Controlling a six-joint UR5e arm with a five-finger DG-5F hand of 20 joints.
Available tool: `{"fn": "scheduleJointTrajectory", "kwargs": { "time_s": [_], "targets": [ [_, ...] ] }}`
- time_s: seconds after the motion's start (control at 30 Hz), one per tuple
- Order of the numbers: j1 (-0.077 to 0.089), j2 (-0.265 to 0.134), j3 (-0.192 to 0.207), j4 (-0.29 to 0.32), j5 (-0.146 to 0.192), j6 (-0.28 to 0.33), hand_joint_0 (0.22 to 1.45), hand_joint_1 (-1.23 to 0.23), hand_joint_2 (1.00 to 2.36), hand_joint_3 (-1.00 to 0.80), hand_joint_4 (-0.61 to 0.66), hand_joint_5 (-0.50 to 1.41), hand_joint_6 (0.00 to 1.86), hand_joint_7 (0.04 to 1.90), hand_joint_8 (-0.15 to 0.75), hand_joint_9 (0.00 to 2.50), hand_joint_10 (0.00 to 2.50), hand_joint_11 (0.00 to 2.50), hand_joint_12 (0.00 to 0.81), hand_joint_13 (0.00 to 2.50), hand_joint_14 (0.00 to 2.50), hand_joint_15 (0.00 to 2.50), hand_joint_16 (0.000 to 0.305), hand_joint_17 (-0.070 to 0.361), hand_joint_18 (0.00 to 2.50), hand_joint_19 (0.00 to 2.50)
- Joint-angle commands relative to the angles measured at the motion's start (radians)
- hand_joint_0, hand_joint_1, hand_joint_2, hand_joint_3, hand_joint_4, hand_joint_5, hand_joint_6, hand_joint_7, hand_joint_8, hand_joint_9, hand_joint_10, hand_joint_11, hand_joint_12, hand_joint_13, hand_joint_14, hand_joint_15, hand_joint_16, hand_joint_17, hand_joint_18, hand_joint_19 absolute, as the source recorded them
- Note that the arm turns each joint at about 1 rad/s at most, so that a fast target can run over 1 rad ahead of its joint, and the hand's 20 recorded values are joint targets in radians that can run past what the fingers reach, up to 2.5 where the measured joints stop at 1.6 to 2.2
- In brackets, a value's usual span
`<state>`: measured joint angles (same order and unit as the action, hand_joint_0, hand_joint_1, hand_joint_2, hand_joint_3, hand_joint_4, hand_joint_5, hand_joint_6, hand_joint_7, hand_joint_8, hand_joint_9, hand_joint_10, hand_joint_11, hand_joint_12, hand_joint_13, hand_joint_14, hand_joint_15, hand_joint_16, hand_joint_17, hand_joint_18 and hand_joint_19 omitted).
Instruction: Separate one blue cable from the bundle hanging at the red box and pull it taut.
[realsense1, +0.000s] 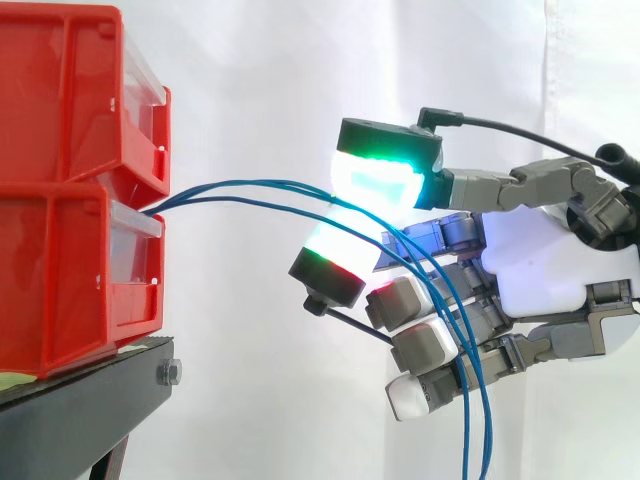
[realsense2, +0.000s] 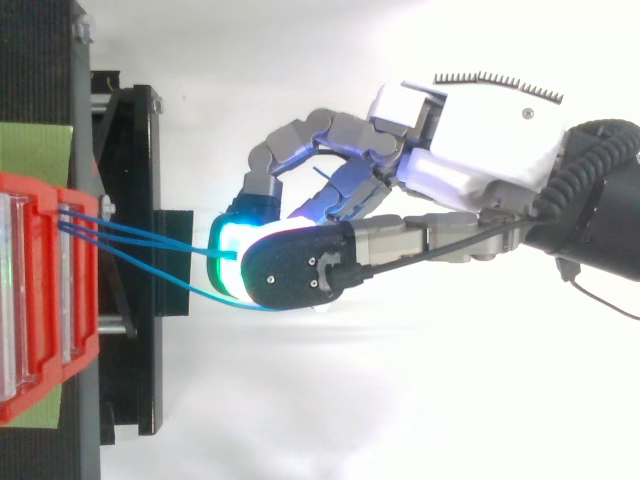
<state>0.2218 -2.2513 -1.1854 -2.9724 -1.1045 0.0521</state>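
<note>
Thin blue cables (realsense1: 240, 195) come out between two stacked red bins (realsense1: 70, 190) at the left and run right to my hand (realsense1: 540, 260). Two glowing pads (realsense1: 380, 180), green and white, close over the strands where they arrive, one pad above and one below. Behind the pads the cables bend down across the curled lower fingers and leave the bottom edge. From above, the cables (realsense2: 140, 240) run nearly straight from the bins (realsense2: 40, 300) into the pads, while one strand sags in a loop beside them. The hand (realsense2: 470, 130) reaches in from the right.
The bins sit on a black stand (realsense1: 90, 385) with a bolt at its edge. From above, the stand's black frame (realsense2: 140, 150) juts out between bins and hand. A white curtain hangs behind and fills the view below the hand.
</note>
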Motion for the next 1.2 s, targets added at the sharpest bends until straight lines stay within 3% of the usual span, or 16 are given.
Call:
{"fn": "scheduleJointTrajectory", "kwargs": {
  "time_s": [0.0,0.43,1.17],
  "targets": [
    [0.001,-0.001,0.000,0.000,0.000,0.000,0.65,-0.72,1.02,-0.29,0.04,-0.21,0.95,0.96,0.263,0.99,0.02,1.20,0.348,0.94,0.03,0.99,0.049,0.110,0.63,0.64],
    [0.001,-0.001,0.000,0.001,0.000,0.000,0.75,-0.81,1.00,-0.50,-0.02,-0.22,0.96,0.91,0.250,0.98,0.02,1.21,0.337,0.93,0.03,0.96,0.048,0.108,0.64,0.60],
    [0.004,-0.001,0.000,-0.007,0.006,0.000,0.52,-0.63,1.00,-0.50,0.10,-0.22,0.91,0.85,0.278,0.97,0.02,1.18,0.372,0.94,0.03,0.97,0.054,0.121,0.63,0.66]
  ]
}}
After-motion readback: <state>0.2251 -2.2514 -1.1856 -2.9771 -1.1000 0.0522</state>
